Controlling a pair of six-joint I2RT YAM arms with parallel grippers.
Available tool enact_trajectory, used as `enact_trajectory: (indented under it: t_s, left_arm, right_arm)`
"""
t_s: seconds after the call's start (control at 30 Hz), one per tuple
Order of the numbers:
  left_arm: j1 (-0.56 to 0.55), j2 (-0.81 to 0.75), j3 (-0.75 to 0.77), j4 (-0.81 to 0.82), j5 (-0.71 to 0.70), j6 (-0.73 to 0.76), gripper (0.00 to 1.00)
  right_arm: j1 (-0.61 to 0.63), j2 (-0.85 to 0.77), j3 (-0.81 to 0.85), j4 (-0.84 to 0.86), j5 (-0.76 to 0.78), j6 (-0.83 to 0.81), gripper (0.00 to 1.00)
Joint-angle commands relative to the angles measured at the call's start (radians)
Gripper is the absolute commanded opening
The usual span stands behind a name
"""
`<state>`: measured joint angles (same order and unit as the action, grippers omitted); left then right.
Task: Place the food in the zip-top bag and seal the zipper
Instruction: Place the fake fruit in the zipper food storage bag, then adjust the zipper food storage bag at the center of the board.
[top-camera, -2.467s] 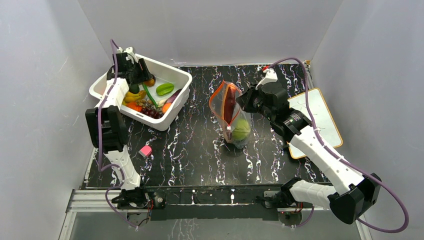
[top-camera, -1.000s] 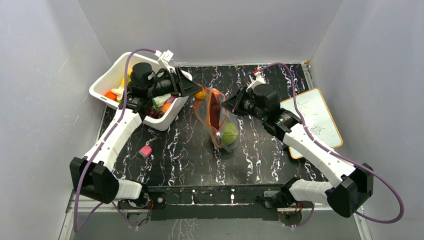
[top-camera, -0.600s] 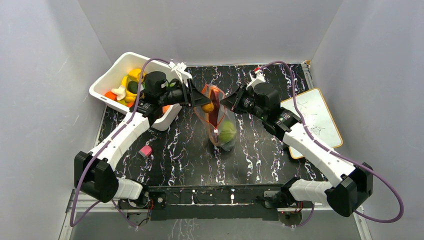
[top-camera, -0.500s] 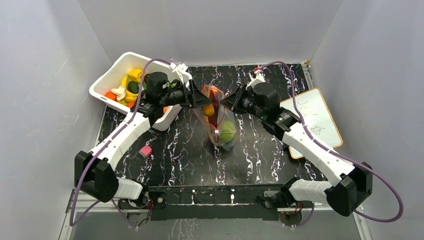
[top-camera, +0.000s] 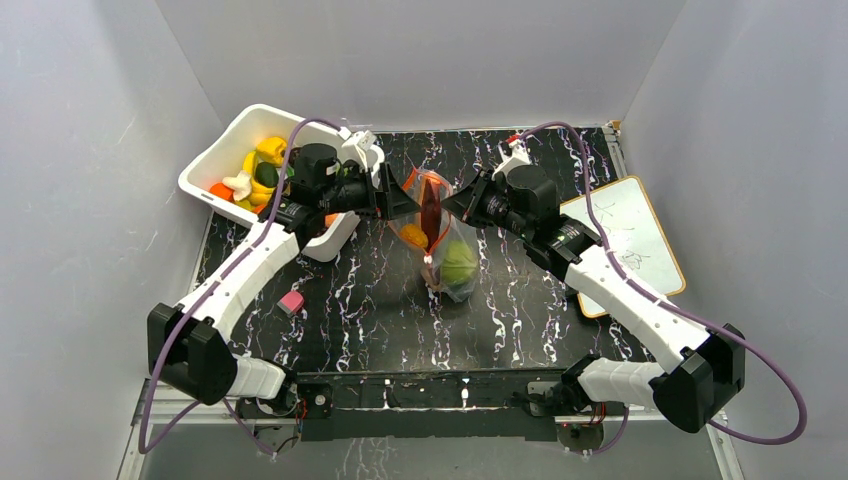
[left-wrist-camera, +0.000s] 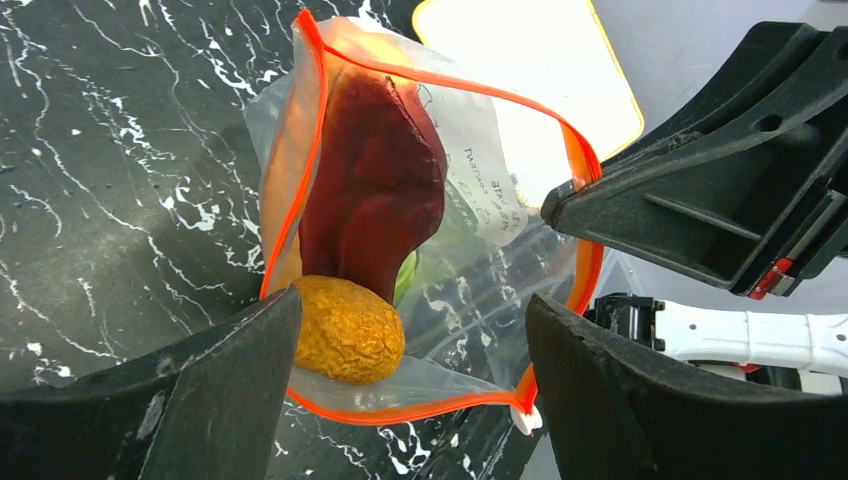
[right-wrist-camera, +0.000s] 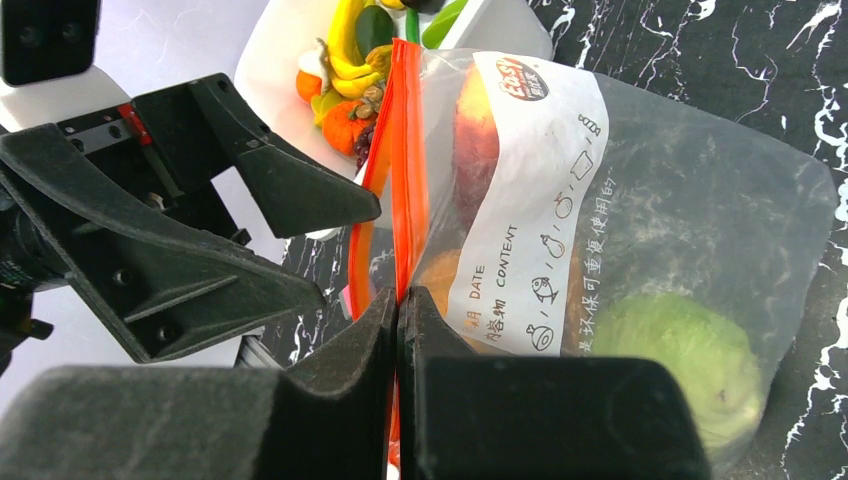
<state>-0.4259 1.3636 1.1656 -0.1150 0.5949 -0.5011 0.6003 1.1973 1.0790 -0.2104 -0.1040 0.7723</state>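
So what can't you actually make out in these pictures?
- Top view: the white bin contents, partly covered by the left arm.
- Left wrist view: the green cabbage, nearly hidden behind the eggplant.
- Top view: the whiteboard writing, too small.

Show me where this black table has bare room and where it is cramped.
The widest bare patch of table lies between the pink cube, the zip-top bag and the near rail. Another runs along the far edge behind the bag. It is crowded at the bag's mouth, where the left fingers and right fingers meet, and the white bin holds food.
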Motion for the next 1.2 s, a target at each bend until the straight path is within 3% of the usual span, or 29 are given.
enact_trajectory:
  t_s: [0.0,0.23,0.47,0.53,0.57,0.63,0.7,0.93,1.03,1.17]
  left_arm:
    - [-0.004,-0.036,0.074,-0.081,-0.041,0.075,0.80]
    - [-0.004,-0.037,0.136,-0.232,-0.231,0.145,0.72]
    - [-0.004,-0.033,0.045,-0.179,-0.154,0.107,0.68]
    - [-0.004,-0.019,0.028,-0.135,-0.089,0.076,0.43]
    - [-0.005,-0.005,0.028,-0.126,-0.074,0.070,0.35]
    - [-0.005,0.010,0.034,-0.126,-0.071,0.065,0.31]
    - [-0.004,0.016,0.033,-0.109,-0.069,0.051,0.01]
    - [-0.013,0.020,0.095,0.110,0.101,-0.127,0.00]
    - [-0.014,0.031,0.094,0.088,0.077,-0.108,0.00]
    - [-0.014,0.036,0.089,0.017,0.035,-0.045,0.00]
  right_arm:
    - [0.003,-0.053,0.025,0.074,0.019,-0.030,0.00]
    - [0.002,-0.085,0.023,0.065,0.036,-0.056,0.00]
    - [0.003,-0.080,0.021,0.076,0.034,-0.059,0.00]
    - [0.002,-0.072,0.016,0.085,0.024,-0.057,0.00]
    - [0.002,-0.067,0.016,0.086,0.019,-0.055,0.00]
    - [0.002,-0.065,0.016,0.093,0.015,-0.051,0.00]
    - [0.002,-0.061,0.010,0.094,0.020,-0.052,0.00]
    - [0.004,0.028,0.038,-0.023,0.066,-0.158,0.00]
    - [0.004,0.036,0.109,-0.079,0.115,-0.186,0.00]
    - [0.006,-0.031,0.103,0.014,0.064,-0.142,0.00]
